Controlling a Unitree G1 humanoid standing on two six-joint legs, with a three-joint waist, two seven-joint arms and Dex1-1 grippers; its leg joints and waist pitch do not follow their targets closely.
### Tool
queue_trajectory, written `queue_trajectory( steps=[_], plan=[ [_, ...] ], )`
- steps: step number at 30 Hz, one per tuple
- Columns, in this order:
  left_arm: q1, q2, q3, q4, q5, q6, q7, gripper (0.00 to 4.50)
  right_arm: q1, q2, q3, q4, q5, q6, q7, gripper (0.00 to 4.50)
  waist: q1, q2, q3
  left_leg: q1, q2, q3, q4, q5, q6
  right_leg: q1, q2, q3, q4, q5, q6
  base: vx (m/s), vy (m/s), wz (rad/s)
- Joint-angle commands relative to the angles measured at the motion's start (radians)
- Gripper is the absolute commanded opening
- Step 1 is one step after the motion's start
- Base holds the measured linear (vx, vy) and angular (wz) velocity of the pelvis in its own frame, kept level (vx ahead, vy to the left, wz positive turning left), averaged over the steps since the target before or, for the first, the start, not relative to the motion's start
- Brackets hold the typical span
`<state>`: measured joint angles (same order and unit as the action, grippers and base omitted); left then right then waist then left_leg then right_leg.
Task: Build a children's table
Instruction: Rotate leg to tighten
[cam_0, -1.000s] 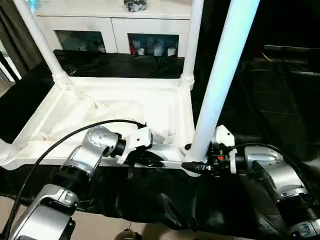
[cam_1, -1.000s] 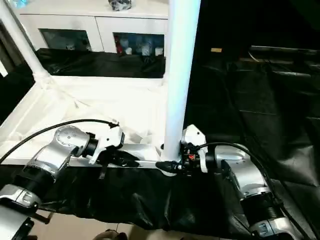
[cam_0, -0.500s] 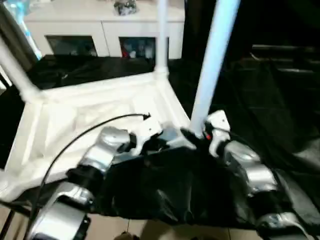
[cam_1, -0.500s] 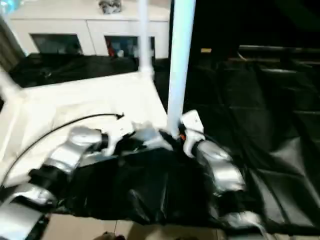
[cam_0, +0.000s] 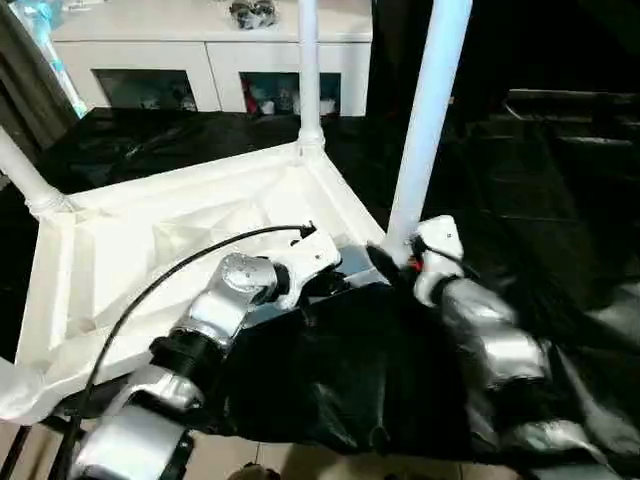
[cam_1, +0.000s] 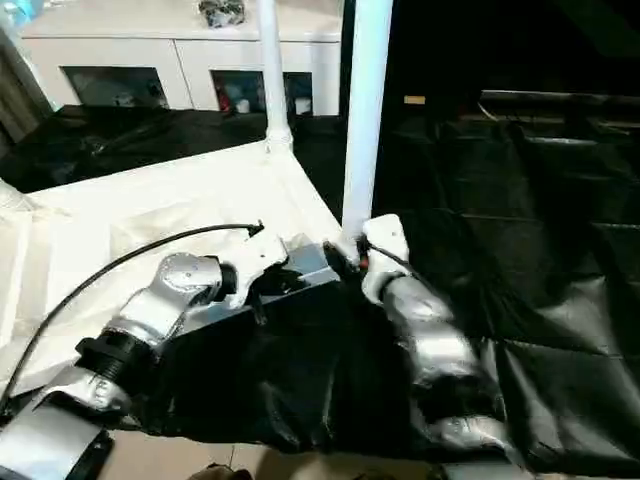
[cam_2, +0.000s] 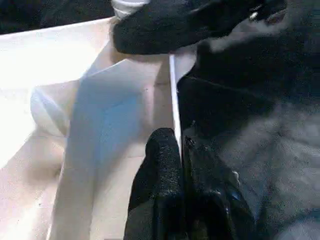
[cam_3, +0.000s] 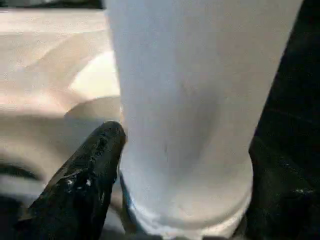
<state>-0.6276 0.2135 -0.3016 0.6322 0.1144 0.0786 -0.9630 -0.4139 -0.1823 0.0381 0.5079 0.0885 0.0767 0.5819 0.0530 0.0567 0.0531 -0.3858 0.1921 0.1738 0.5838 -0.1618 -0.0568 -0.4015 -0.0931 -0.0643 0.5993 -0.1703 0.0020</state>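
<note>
Inverted tabletop (cam_0: 130, 250) lying ribbed side up on a black sheet (cam_0: 560, 200), its long axis running from near left toward far right. Four legs stand upright in corner sockets. Right wrist view: the near leg (cam_3: 200, 100) seated between the spread fingers (cam_3: 85, 175) of the right end effector (cam_0: 385, 262). Left wrist view: left end effector (cam_2: 182, 165) pinched shut on the tabletop's near rim (cam_2: 172, 95).

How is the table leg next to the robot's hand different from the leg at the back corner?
The near leg looks thicker and stands at the corner by the right gripper, whose fingers sit at its base. The far leg looks thinner and stands alone by the cabinet. Both are white, upright tubes in the tabletop.
</note>
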Motion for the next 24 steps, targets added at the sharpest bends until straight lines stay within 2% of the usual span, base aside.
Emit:
queue_trajectory(
  steps=[1, 3, 4, 8, 12, 16, 18, 19, 20, 21, 24],
  plan=[
    [-0.004, -0.003, -0.027, -0.045, -0.021, -0.050, -0.063, 0.00, 0.020, -0.010, 0.089, -0.060, 0.026, -0.002, 0.144, 3.48, 0.003, -0.007, -0.072, 0.012, 0.027, -0.007, -0.069, -0.283, 0.048, 0.048, -0.047, 0.035, -0.075, -0.210, -0.222, 0.000, 0.000, 0.00],
    [0.002, 0.023, -0.024, -0.054, -0.045, -0.059, -0.128, 0.00, 0.044, -0.062, 0.112, -0.100, 0.039, -0.011, 0.244, 3.48, 0.007, -0.008, -0.073, 0.012, 0.028, -0.006, -0.066, -0.265, 0.057, 0.052, -0.046, 0.035, -0.073, -0.184, -0.229, 0.000, 0.000, 0.00],
    [0.002, 0.023, -0.024, -0.054, -0.045, -0.059, -0.128, 0.00, 0.044, -0.062, 0.112, -0.100, 0.039, -0.011, 0.244, 3.48, 0.011, -0.006, -0.073, 0.012, 0.030, -0.004, -0.065, -0.249, 0.071, 0.050, -0.045, 0.035, -0.068, -0.153, -0.246, 0.000, 0.000, 0.00],
    [0.002, 0.060, -0.023, -0.051, -0.064, -0.070, -0.204, 0.00, 0.074, -0.134, 0.139, -0.147, 0.054, -0.028, 0.381, 3.48, 0.016, -0.005, -0.072, 0.015, 0.033, -0.004, -0.066, -0.261, 0.071, 0.049, -0.045, 0.033, -0.068, -0.160, -0.260, 0.000, 0.000, 0.00],
    [0.002, 0.060, -0.023, -0.051, -0.064, -0.070, -0.204, 0.00, 0.074, -0.134, 0.139, -0.147, 0.054, -0.028, 0.381, 3.48, 0.017, -0.006, -0.069, 0.020, 0.034, -0.005, -0.070, -0.309, 0.048, 0.044, -0.048, 0.035, -0.074, -0.231, -0.251, 0.000, 0.000, 0.00],
    [0.002, 0.060, -0.023, -0.051, -0.064, -0.070, -0.204, 0.00, 0.074, -0.134, 0.139, -0.147, 0.054, -0.028, 0.381, 3.48, 0.018, -0.008, -0.070, 0.017, 0.033, -0.005, -0.070, -0.295, 0.044, 0.046, -0.048, 0.036, -0.074, -0.229, -0.242, 0.000, 0.000, 0.00],
    [0.001, 0.069, -0.025, -0.048, -0.065, -0.075, -0.220, 0.00, 0.081, -0.149, 0.144, -0.160, 0.061, -0.023, 0.411, 3.23, 0.019, -0.008, -0.070, 0.017, 0.033, -0.005, -0.070, -0.289, 0.046, 0.048, -0.048, 0.035, -0.074, -0.223, -0.241, 0.000, 0.000, 0.00],
    [-0.005, 0.092, -0.033, -0.035, -0.070, -0.089, -0.272, 0.00, 0.087, -0.188, 0.167, -0.184, 0.074, 0.001, 0.494, 3.16, 0.022, -0.009, -0.072, 0.015, 0.032, -0.005, -0.067, -0.271, 0.059, 0.052, -0.047, 0.034, -0.071, -0.202, -0.244, 0.000, 0.000, 0.00],
    [-0.005, 0.092, -0.033, -0.035, -0.070, -0.089, -0.272, 0.00, 0.087, -0.188, 0.167, -0.184, 0.074, 0.001, 0.494, 3.16, 0.023, -0.009, -0.072, 0.014, 0.034, -0.004, -0.066, -0.262, 0.064, 0.051, -0.046, 0.035, -0.069, -0.190, -0.245, 0.000, 0.000, 0.00],
    [-0.013, 0.114, -0.038, -0.019, -0.077, -0.106, -0.326, 0.00, 0.091, -0.226, 0.193, -0.207, 0.085, 0.024, 0.575, 3.04, 0.028, -0.006, -0.073, 0.015, 0.034, -0.005, -0.065, -0.253, 0.070, 0.051, -0.045, 0.033, -0.067, -0.175, -0.249, 0.000, 0.000, 0.00],
    [-0.019, 0.125, -0.037, -0.008, -0.081, -0.115, -0.356, 0.00, 0.094, -0.245, 0.207, -0.221, 0.091, 0.037, 0.621, 2.83, 0.034, -0.007, -0.074, 0.016, 0.035, -0.002, -0.063, -0.247, 0.081, 0.050, -0.045, 0.034, -0.066, -0.156, -0.259, 0.000, 0.000, 0.00]
  ],
)
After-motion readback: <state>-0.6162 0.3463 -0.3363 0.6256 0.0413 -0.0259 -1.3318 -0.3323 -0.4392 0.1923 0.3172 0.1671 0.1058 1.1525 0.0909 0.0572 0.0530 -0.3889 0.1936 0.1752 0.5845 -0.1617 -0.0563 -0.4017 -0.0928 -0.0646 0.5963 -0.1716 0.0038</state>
